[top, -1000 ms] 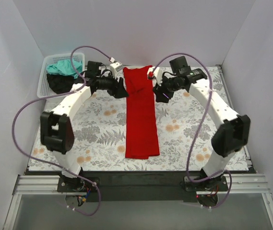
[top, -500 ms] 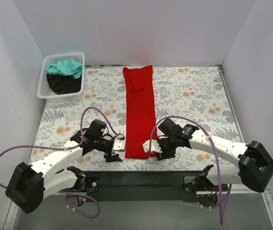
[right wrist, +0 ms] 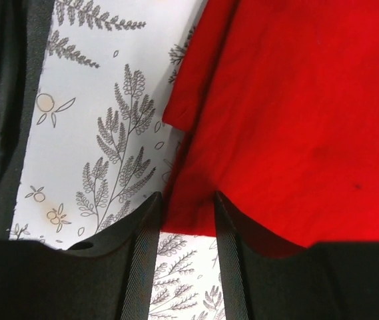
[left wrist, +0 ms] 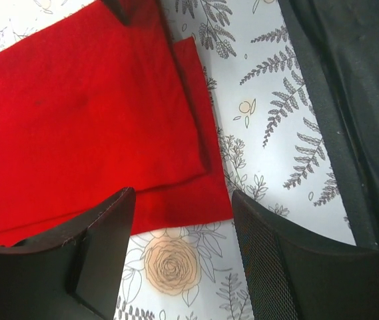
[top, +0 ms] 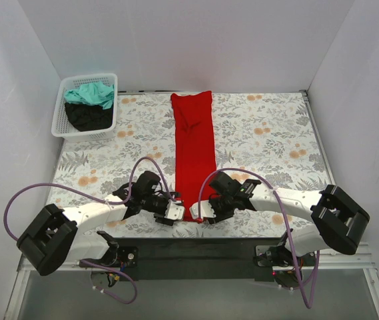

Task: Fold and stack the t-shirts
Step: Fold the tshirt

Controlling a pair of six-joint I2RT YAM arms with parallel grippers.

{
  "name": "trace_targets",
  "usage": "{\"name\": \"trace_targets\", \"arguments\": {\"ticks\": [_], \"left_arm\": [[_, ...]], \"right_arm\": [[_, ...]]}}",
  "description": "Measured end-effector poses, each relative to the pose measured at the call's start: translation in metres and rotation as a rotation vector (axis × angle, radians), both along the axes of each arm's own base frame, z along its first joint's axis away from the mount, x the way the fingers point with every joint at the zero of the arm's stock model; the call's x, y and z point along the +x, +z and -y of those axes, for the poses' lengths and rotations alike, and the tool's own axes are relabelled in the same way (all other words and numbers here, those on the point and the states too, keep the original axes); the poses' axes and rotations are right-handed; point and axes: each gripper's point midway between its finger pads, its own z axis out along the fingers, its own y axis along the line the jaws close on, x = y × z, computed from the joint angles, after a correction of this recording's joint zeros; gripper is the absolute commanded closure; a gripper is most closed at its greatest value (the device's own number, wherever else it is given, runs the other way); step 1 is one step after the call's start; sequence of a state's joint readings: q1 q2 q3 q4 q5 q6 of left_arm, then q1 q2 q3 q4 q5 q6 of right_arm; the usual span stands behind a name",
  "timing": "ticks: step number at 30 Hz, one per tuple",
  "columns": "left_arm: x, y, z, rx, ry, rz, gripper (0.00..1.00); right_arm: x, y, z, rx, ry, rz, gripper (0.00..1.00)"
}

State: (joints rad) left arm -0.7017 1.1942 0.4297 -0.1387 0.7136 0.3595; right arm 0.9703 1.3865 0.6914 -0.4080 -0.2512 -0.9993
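**Red t-shirt: both grippers now at its near hem**

Top view: the red t-shirt (top: pixel 194 153) lies flat as a long narrow strip running away from the arm bases. A second ago both arms were at the shirt's far end; half a second ago they flanked its near end from outside. Now the left gripper (top: pixel 174 212) and right gripper (top: pixel 199 211) have closed in on the two near corners. Well left of the shirt's far end, the teal t-shirt (top: pixel 90 93) and black t-shirt (top: pixel 88 117) wait in the white basket (top: pixel 57 125).

Left wrist view: the jaws stand wide apart, straddling the shirt's near corner, with layered red edges between them.

Right wrist view: the jaws are parted by a narrow gap over the flowered tablecloth (right wrist: pixel 96 133), and the shirt's edge reaches into that gap unclamped.

Likely next is pinching both corners and carrying the hem toward the far end.
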Motion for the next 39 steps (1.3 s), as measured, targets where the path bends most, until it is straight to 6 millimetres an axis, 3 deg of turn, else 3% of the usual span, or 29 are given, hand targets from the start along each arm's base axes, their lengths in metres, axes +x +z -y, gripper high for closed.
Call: {"name": "trace_targets", "arguments": {"ticks": [5, 7, 11, 13, 15, 19, 22, 25, 29, 33, 39], "left_arm": [[-0.001, -0.017, 0.004, 0.041, -0.026, 0.013, 0.45], [-0.001, -0.02, 0.008, 0.04, -0.04, 0.015, 0.58], [0.0, -0.024, 0.014, 0.048, -0.044, 0.002, 0.9], [0.001, -0.024, 0.015, 0.052, -0.039, 0.001, 0.99], [0.0, -0.02, 0.014, 0.053, -0.034, 0.001, 1.0], [-0.016, 0.001, 0.014, 0.031, -0.043, -0.015, 1.0], [-0.023, 0.031, 0.02, -0.019, -0.039, -0.022, 1.0], [-0.017, 0.057, 0.026, -0.055, -0.01, -0.032, 1.0], [0.002, 0.076, 0.026, -0.081, 0.054, -0.053, 1.0], [0.035, 0.079, 0.023, -0.085, 0.132, -0.085, 1.0], [0.124, 0.083, 0.016, -0.102, 0.274, -0.114, 1.0]], "right_arm": [[0.005, 0.0, -0.005, 0.016, -0.002, 0.017, 0.65], [0.006, -0.001, -0.007, 0.02, -0.002, 0.02, 0.73], [0.006, -0.002, -0.01, 0.024, -0.004, 0.022, 0.97], [0.006, -0.002, -0.01, 0.024, -0.01, 0.02, 0.99], [0.005, -0.001, -0.01, 0.021, -0.024, 0.009, 0.99], [-0.014, 0.008, -0.008, 0.01, -0.033, -0.072, 0.99], [-0.022, 0.03, -0.008, 0.036, -0.037, -0.089, 0.99], [-0.014, 0.057, -0.015, 0.085, -0.048, -0.07, 0.99], [0.016, 0.085, -0.022, 0.14, -0.104, -0.038, 0.99], [0.052, 0.093, -0.02, 0.143, -0.155, -0.021, 0.99], [0.121, 0.096, -0.024, 0.133, -0.229, 0.005, 0.99]]}}
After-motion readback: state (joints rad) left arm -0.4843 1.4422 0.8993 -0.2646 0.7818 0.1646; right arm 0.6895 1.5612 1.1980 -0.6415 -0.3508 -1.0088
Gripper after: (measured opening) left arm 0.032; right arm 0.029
